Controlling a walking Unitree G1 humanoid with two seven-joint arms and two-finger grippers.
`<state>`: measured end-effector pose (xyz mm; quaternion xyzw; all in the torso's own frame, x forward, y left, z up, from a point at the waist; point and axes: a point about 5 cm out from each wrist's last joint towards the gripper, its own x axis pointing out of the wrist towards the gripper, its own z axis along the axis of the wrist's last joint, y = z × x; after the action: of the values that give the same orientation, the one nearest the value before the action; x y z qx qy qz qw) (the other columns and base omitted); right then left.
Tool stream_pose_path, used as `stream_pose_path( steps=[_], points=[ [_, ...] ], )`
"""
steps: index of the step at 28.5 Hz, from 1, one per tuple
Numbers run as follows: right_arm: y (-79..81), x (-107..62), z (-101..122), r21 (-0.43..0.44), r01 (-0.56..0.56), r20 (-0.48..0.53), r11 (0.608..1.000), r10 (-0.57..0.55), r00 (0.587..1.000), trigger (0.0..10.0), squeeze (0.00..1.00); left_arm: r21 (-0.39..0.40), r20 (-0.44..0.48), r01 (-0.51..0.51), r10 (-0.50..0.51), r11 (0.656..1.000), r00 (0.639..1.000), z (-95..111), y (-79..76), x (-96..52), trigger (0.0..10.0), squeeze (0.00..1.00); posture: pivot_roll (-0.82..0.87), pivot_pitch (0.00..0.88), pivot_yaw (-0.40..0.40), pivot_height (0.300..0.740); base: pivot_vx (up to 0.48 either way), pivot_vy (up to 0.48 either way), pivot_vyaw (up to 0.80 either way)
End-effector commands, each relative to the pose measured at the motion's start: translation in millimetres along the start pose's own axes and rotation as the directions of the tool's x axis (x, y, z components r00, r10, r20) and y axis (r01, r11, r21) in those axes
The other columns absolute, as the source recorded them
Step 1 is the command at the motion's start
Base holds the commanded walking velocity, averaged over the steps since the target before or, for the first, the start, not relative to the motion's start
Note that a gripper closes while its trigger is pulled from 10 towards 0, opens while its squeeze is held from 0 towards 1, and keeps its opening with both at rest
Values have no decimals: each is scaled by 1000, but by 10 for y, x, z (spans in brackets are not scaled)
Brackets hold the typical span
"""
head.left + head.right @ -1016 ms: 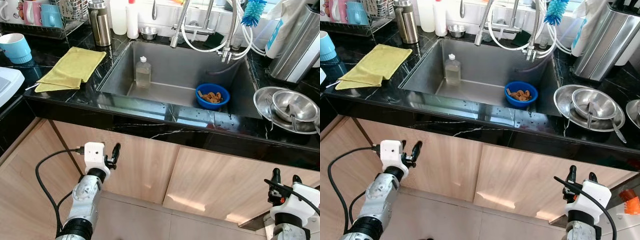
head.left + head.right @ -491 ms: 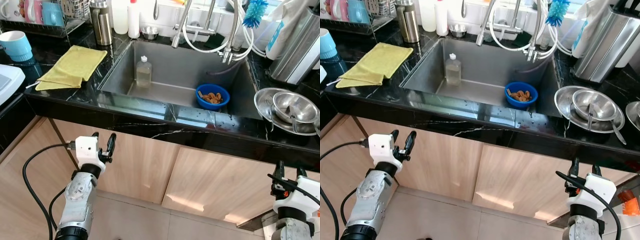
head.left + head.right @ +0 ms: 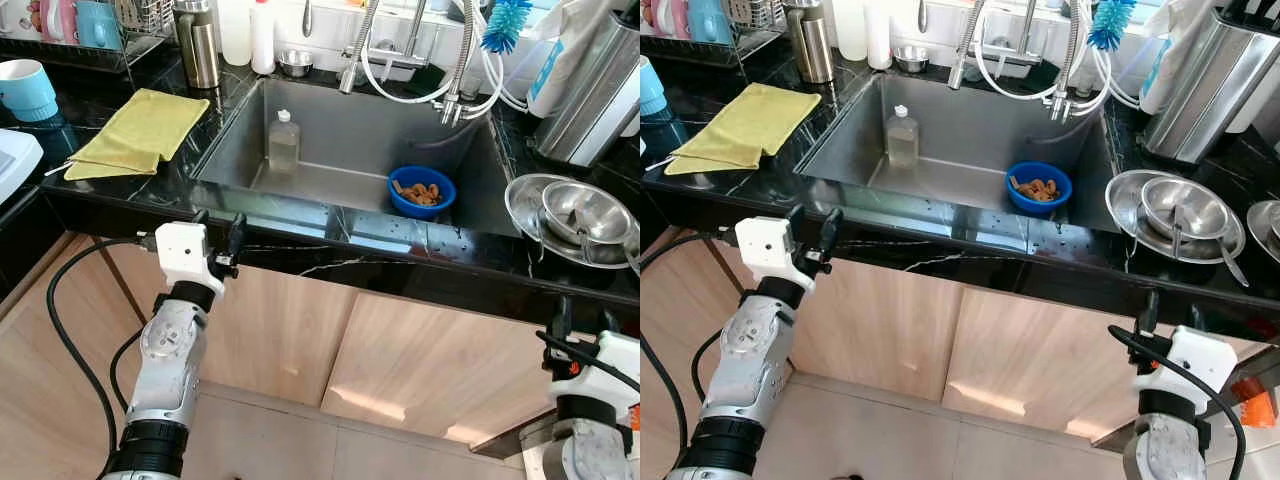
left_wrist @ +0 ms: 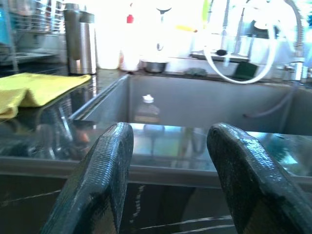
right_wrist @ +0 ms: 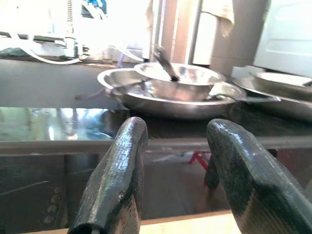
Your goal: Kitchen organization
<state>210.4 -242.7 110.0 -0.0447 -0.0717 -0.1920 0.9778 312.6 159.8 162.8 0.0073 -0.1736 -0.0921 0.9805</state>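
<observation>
Left claw [image 3: 217, 232] was spread and empty at the table [image 3: 300, 225] edge, probably raised for a reach into the sink [image 3: 340, 150]. The bottle [image 3: 283, 144] stood in the sink beyond it, the blue bowl [image 3: 423, 192] farther right. Right claw [image 3: 1167, 320], spread and empty, sat below the steel bowls [image 3: 1175, 215].
</observation>
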Motion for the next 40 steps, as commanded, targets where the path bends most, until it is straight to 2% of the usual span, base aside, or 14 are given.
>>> stream_pose_path(
  steps=[1,7,14,17,21,23,31,36,40],
  points=[
    [-7,0,80,-13,-6,14,1000,6,1000,10000,0,0,-12,36,-36,999,999,5,-44,-22,10000,0,95,95,-107,740,0,0,0],
    [96,-93,78,1,-41,-1,999,41,999,10000,0,-21,-50,40,-41,999,998,-75,-45,-92,10000,0,87,60,-101,740,0,0,0],
    [124,-124,30,30,-10,-30,999,11,1000,10000,0,-29,-66,33,-35,999,997,-85,-58,-60,10000,0,92,41,-80,740,0,0,0],
    [221,-112,-4,50,1,-40,999,1,999,10000,0,-30,-87,30,-33,999,996,-134,-49,-41,10000,0,94,26,-50,740,0,0,0],
    [240,-114,-11,53,1,-43,999,1,999,10000,0,-31,-94,32,-34,999,995,-146,-48,-45,10000,0,94,26,-50,740,0,0,0],
    [318,-177,-67,73,14,-76,997,-9,997,10000,0,-35,-132,42,-46,999,990,-222,-45,-47,10000,0,86,17,-20,740,0,0,0],
    [408,-244,-91,91,8,-96,996,1,995,10000,0,-37,-148,36,-41,999,988,-258,-19,-52,10000,0,61,30,-25,740,0,0,0],
    [401,-286,-96,93,15,-104,996,-5,995,10000,0,-65,-146,72,-81,995,986,-275,-141,-7,10000,0,55,26,-16,740,0,0,0],
    [393,-265,-128,100,33,-111,994,-21,994,10000,0,-55,-135,88,-95,995,986,-236,-140,56,10000,0,74,20,-12,740,0,0,0]
  ],
)
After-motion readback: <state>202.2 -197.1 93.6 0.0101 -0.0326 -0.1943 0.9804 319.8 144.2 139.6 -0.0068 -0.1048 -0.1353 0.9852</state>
